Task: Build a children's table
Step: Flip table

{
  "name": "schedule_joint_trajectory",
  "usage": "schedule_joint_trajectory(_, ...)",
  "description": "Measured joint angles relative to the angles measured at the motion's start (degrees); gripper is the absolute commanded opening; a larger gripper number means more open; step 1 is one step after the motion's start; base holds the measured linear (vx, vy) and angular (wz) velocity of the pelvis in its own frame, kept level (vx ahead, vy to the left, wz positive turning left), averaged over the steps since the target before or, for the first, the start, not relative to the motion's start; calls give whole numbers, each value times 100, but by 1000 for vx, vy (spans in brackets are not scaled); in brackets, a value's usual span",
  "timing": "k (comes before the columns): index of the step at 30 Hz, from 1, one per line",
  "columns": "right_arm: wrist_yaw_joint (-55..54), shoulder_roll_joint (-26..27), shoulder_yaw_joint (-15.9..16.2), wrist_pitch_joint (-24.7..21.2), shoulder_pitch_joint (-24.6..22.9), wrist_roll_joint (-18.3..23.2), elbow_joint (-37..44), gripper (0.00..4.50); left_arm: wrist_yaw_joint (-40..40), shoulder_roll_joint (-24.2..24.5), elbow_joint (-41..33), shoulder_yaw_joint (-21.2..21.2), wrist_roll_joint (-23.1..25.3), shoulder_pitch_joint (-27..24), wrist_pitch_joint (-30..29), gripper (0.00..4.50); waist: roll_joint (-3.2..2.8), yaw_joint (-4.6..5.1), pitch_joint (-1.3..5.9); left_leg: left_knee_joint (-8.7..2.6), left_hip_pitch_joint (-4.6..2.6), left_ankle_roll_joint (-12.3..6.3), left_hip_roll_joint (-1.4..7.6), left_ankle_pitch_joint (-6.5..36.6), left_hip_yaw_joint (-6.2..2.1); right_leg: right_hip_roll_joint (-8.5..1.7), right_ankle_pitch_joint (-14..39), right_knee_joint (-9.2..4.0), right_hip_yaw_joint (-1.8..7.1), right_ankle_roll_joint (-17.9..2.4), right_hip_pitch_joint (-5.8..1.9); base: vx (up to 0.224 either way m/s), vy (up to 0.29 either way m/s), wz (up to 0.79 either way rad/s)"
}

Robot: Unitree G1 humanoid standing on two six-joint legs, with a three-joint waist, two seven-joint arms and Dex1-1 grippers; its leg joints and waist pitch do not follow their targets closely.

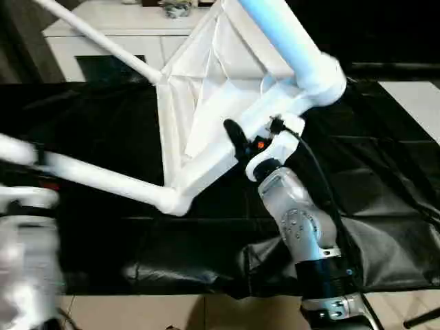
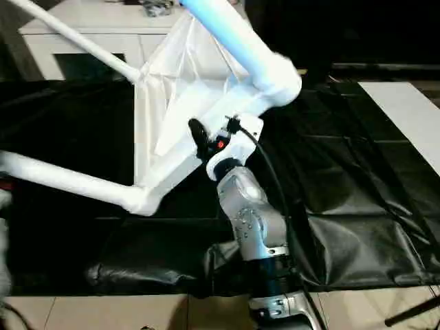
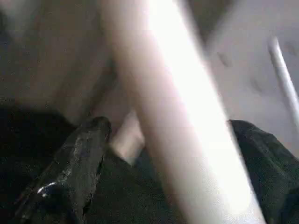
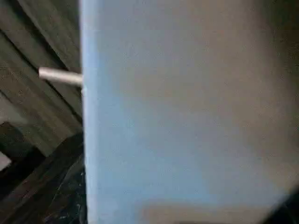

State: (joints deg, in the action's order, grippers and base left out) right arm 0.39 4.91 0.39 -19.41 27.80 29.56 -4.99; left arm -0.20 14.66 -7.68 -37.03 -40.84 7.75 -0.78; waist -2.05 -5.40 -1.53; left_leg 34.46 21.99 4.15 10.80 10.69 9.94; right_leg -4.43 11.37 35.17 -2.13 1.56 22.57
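The children's table stands tilted on its side over the black cloth, its ribbed underside toward me. One white leg points to the back left. Another leg runs to the left, and a third rises toward the camera. My right gripper clasps the tabletop's rim beside that third leg's socket, with one black finger lying on the inner face. In the left wrist view a leg crosses close by, and my left gripper is open with its black finger standing clear of the tube.
A white cabinet stands behind the table. Wrinkled black cloth covers the work table around it, with pale floor along the near edge. My left forearm shows blurred at the left edge.
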Motion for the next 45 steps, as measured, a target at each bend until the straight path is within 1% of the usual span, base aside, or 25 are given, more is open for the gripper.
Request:
schedule_joint_trajectory(1,7,-159,-32,20,-8,-31,117,215,2,121,84,-264,-3,5,115,422,0,-6,3,0,-9,0,-4,0,0,-5,1,-4,1,8,-14,0,0,0)
schedule_joint_trajectory(3,38,-485,-240,131,-56,-130,278,207,68,230,343,-661,-96,-32,258,422,11,-42,11,0,-32,-1,-4,1,0,-6,30,-14,4,57,-55,0,0,0)
schedule_joint_trajectory(5,18,-633,-477,200,-137,-236,303,200,179,217,632,-919,-254,-66,243,422,30,-69,4,-1,-63,0,-2,2,3,-4,45,-16,9,68,-72,0,0,0)
schedule_joint_trajectory(6,7,-674,-619,210,-184,-236,301,192,177,210,748,-985,-386,-82,217,422,36,-90,-12,-1,-64,0,-3,2,3,-4,45,-14,11,67,-76,0,0,0)
schedule_joint_trajectory(9,-92,-625,-731,214,-266,-231,299,191,55,114,797,-827,-525,34,170,422,56,-83,-24,0,-61,2,-2,1,0,-3,33,-9,12,58,-79,0,0,0)
schedule_joint_trajectory(10,-137,-625,-730,213,-266,-230,300,191,0,84,796,-748,-561,106,161,422,47,-72,-29,0,-61,2,-3,1,0,-3,30,-9,12,56,-79,0,0,0)
schedule_joint_trajectory(12,-193,-628,-730,208,-268,-218,322,190,-110,70,794,-598,-561,222,146,422,44,-9,-30,0,-62,2,-3,1,0,-3,25,-9,12,53,-78,0,0,0)
schedule_joint_trajectory(14,-220,-639,-734,202,-309,-216,410,190,-238,79,795,-511,-556,288,112,422,12,51,-50,-2,-59,2,-4,1,-1,-3,21,-5,14,51,-79,0,0,0)
schedule_joint_trajectory(16,-220,-680,-735,197,-331,-233,465,190,-375,192,795,-370,-507,346,69,422,11,92,-50,-2,-50,11,-3,-4,-6,-1,-15,9,7,33,-72,0,0,0)
schedule_joint_trajectory(17,-216,-735,-732,196,-339,-238,488,190,-459,271,795,-286,-452,342,29,422,8,102,-50,-5,-49,17,-1,-8,-15,5,-15,10,4,33,-69,0,0,0)
schedule_joint_trajectory(20,-102,-978,-648,192,-341,-453,619,190,-748,533,772,94,-175,265,-150,422,0,122,-49,-22,-48,21,1,-10,-15,10,-8,5,5,30,-61,0,0,0)
schedule_joint_trajectory(22,-65,-1239,-506,146,-345,-721,802,190,-975,804,639,547,163,139,-373,422,12,127,-46,-21,-46,24,2,-13,-14,12,5,5,6,32,-61,0,0,0)
schedule_joint_trajectory(23,-68,-1333,-439,137,-344,-821,850,190,-976,833,596,651,248,145,-426,422,14,126,-46,-20,-45,24,2,-13,-13,12,8,4,6,34,-62,0,0,0)
schedule_joint_trajectory(24,-48,-1493,-322,137,-339,-1066,943,190,-974,877,509,810,364,163,-520,422,27,138,-44,-18,-46,25,2,-13,-10,11,12,1,9,35,-62,0,0,0)
schedule_joint_trajectory(25,-42,-1546,-222,138,-336,-1215,991,190,-976,925,464,889,458,167,-554,422,43,159,-42,-18,-46,24,2,-13,-10,12,16,2,8,33,-62,0,0,0)
schedule_joint_trajectory(27,-50,-1596,-125,124,-322,-1410,1034,190,-1059,1104,307,1076,586,169,-659,422,86,176,-43,-19,-45,24,8,-13,-12,16,21,3,4,28,-62,0,0,0)
schedule_joint_trajectory(28,-67,-1646,-90,90,-295,-1505,1032,188,-1186,1212,104,1186,559,169,-810,422,110,172,-43,-18,-44,24,8,-13,-12,15,22,3,4,25,-62,0,0,0)
schedule_joint_trajectory(31,-124,-1668,-39,64,-269,-1633,1024,186,-1587,1455,-315,1465,440,135,-1121,422,135,162,-36,-16,-43,24,4,-12,-6,9,21,1,7,17,-65,0,0,0)
schedule_joint_trajectory(33,-138,-1666,-27,64,-267,-1677,1016,186,-1871,1641,-553,1740,437,11,-1320,422,141,164,-32,-16,-43,24,4,-12,-5,9,21,2,8,17,-64,0,0,0)
schedule_joint_trajectory(34,-180,-1659,-8,69,-267,-1711,1015,186,-2064,1758,-802,2026,439,-137,-1548,422,142,168,-31,-17,-44,24,5,-12,-4,9,22,2,9,18,-64,0,0,0)
schedule_joint_trajectory(36,-257,-1590,22,88,-262,-1815,1002,186,-2241,1808,-1109,2593,458,-288,-1925,422,143,169,-31,-17,-45,24,6,-12,-4,10,27,7,8,25,-62,0,0,0)
schedule_joint_trajectory(38,-287,-1520,53,119,-236,-1890,942,186,-2274,1861,-1172,2940,544,-319,-2178,422,146,178,-31,-19,-50,24,9,-13,-6,14,33,15,7,34,-61,0,0,0)
schedule_joint_trajectory(41,-239,-1496,189,221,-135,-2034,737,186,-2222,1891,-1212,3250,752,-311,-2479,422,153,219,-27,-19,-65,24,8,-13,-6,15,31,24,10,30,-64,0,0,0)
schedule_joint_trajectory(44,-213,-1474,250,341,-45,-2121,494,186,-2258,1889,-1266,3509,946,-200,-2524,422,196,237,-4,-19,-75,25,8,-12,-7,15,27,27,10,25,-67,0,0,0)
schedule_joint_trajectory(45,-181,-1468,252,375,-13,-2126,422,221,-2289,1903,-1271,3577,1028,-140,-2514,436,204,237,0,-19,-77,24,8,-12,-7,15,27,27,10,25,-69,0,0,0)
